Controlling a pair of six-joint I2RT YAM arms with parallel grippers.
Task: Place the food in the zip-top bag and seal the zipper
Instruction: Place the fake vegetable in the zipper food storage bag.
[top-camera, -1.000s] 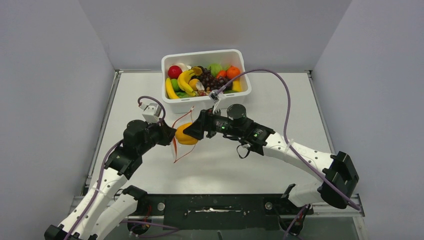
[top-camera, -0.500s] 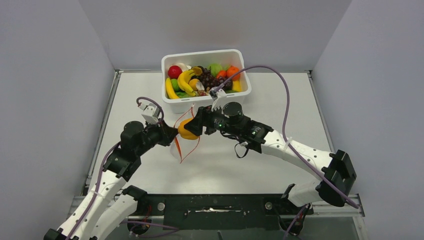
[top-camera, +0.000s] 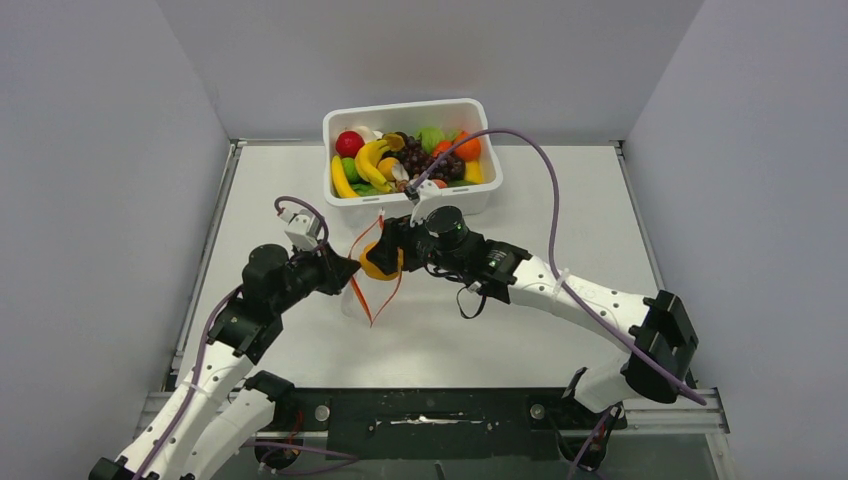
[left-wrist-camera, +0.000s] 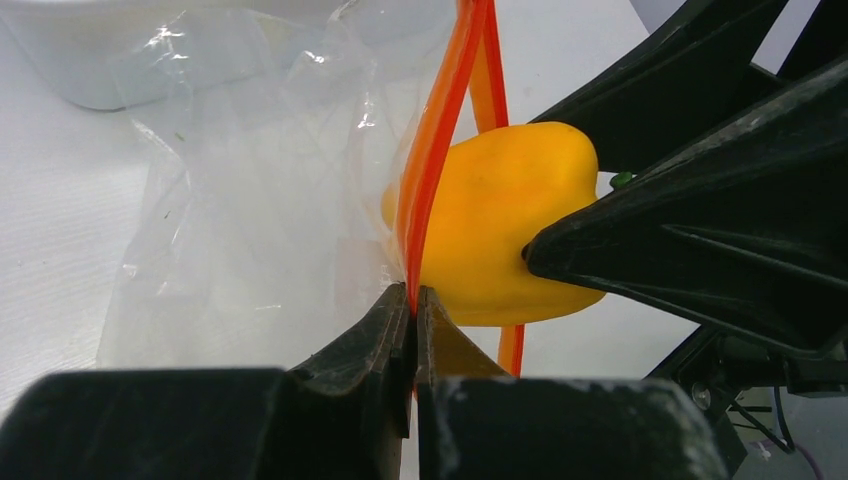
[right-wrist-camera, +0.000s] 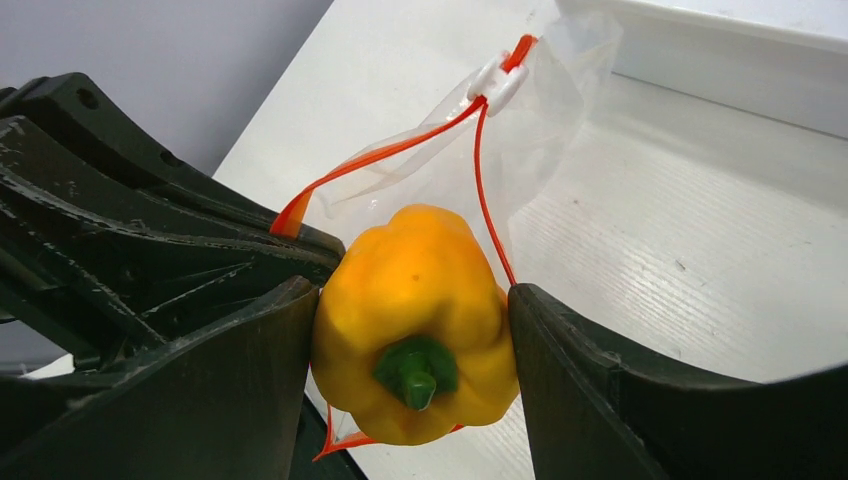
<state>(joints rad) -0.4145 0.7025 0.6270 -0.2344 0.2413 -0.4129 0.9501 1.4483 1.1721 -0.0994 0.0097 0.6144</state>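
Between right gripper (right-wrist-camera: 412, 305) fingers: pepper (right-wrist-camera: 400, 250) grasped | left gripper (left-wrist-camera: 412, 298) pinches zipper (left-wrist-camera: 445, 120) | push pepper past both strips, then let go

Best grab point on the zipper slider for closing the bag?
Likely pinch the white slider across the zipper, one finger per side, coming from its far end: it juts clear there, away from the pepper and the left gripper.

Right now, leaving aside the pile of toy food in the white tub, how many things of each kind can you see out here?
claws: 2, the left claw and the right claw
yellow pepper: 1
clear bag: 1
white tub: 1
Total: 5
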